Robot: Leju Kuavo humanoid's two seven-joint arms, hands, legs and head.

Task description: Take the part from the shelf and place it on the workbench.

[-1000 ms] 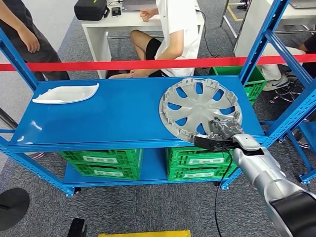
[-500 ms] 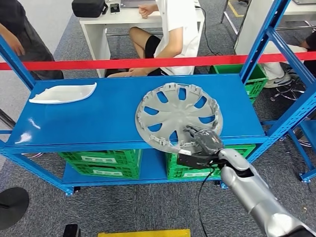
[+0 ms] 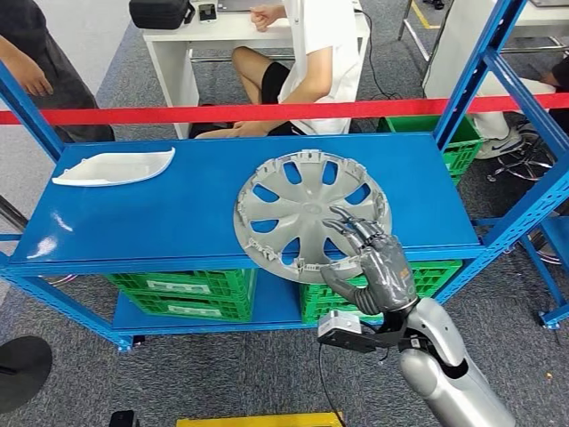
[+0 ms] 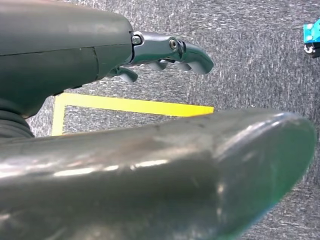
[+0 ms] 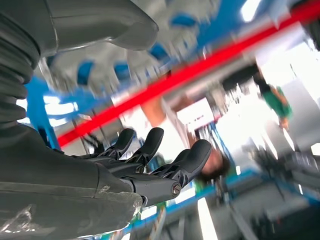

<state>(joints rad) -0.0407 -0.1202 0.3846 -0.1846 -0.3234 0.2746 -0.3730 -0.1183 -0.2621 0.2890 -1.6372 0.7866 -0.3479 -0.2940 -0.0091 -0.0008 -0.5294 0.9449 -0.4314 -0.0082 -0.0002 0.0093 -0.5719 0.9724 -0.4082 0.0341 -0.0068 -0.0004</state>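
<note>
A silver wheel cover [image 3: 302,209] lies on the blue shelf [image 3: 168,222], its near rim hanging over the shelf's front edge. My right hand [image 3: 369,267] is open near that rim, fingers spread but not gripping it. The right wrist view is blurred and shows the hand [image 5: 151,160] with the wheel cover [image 5: 113,55] beyond the thumb. My left hand [image 4: 166,52] hangs over grey carpet, fingers stretched out and holding nothing.
A white trim piece [image 3: 114,167] lies at the shelf's far left. Green crates [image 3: 188,289] fill the lower shelf. A red tape [image 3: 201,114] runs behind the shelf, with a seated person [image 3: 316,53] and a standing person [image 3: 34,62] beyond. A blue upright [image 3: 483,62] rises at right.
The wheel cover has slid left and toward me until its rim overhangs the front edge. My right hand has come back and down with it, turning, its fingers now spread.
</note>
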